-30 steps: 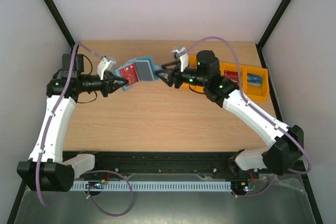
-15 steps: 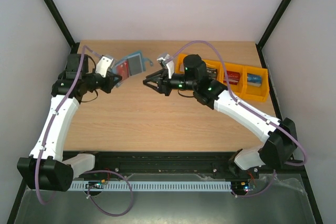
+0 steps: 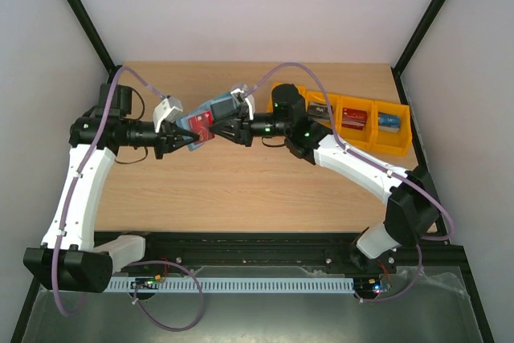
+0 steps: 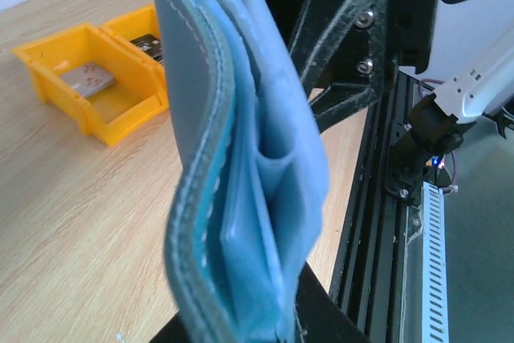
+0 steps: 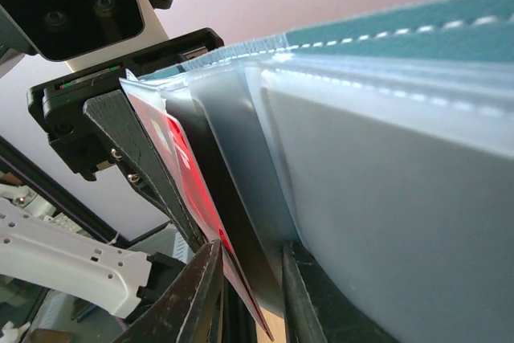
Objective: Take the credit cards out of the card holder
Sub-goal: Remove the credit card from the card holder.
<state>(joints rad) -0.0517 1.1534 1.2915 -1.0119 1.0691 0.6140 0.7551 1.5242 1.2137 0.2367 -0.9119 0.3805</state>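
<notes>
Red card (image 5: 186, 168), markings apparently too blurred.

place: robot lab | signs: white-walled enclosure (image 3: 241, 6), wooden table (image 3: 241, 190), mounting rail (image 3: 257, 248)

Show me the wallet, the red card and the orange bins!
wallet (image 4: 191, 110): left wrist view, outer cover.
red card (image 5: 181, 170): right wrist view, red face.
orange bins (image 3: 397, 145): top view, front wall.

Card holder (image 3: 218, 108) — left of bins (image 3: 395, 144)
</notes>
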